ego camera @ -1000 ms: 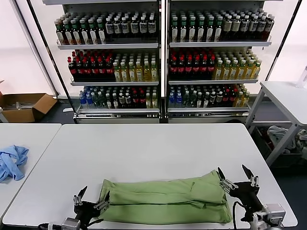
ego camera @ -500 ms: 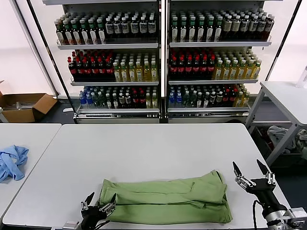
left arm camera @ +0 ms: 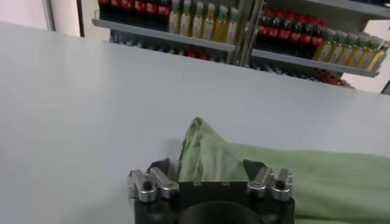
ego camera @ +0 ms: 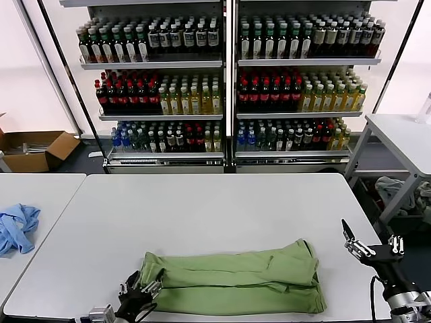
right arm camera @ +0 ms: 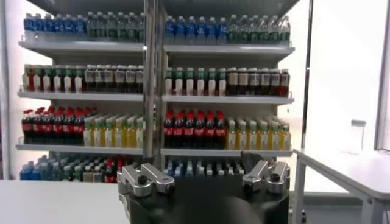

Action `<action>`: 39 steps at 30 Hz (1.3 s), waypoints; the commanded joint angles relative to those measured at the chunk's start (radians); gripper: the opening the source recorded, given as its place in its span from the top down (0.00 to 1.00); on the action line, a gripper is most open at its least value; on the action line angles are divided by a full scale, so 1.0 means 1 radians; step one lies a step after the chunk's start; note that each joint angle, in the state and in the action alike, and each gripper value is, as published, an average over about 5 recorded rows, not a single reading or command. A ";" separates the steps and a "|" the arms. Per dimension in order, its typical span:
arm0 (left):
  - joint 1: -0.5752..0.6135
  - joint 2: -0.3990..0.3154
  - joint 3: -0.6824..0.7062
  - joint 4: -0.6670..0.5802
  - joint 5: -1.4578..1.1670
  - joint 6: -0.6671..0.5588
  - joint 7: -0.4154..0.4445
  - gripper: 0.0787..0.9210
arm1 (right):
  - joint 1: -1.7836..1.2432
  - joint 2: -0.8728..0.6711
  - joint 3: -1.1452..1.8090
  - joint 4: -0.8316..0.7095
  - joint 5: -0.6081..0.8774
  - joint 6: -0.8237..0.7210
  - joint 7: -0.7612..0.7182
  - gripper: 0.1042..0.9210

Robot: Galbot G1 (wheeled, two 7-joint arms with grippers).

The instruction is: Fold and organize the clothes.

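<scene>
A white worktop (ego camera: 215, 215) fills the foreground, and a second worktop (ego camera: 34, 202) stands just beside it on the left, carrying a crumpled light blue garment (ego camera: 17, 227). Behind them stand two open-fronted shelving units (ego camera: 229, 84) stocked with rows of bottled drinks, dark at the top, red and yellow in the middle, mixed colours lower down. An open cardboard box (ego camera: 34, 149) sits on the floor at far left, and another white table (ego camera: 404, 138) stands at far right.

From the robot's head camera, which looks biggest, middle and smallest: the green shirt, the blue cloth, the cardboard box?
1. Green shirt, by far the largest.
2. Cardboard box.
3. Blue cloth, partly cut off at the picture's edge.
The box sits farther off, so these last two are unsure.
</scene>
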 commanded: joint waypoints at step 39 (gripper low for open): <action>0.008 0.082 -0.722 0.044 -0.132 0.104 -0.011 0.95 | 0.157 -0.018 -0.063 -0.019 0.075 -0.038 0.004 0.12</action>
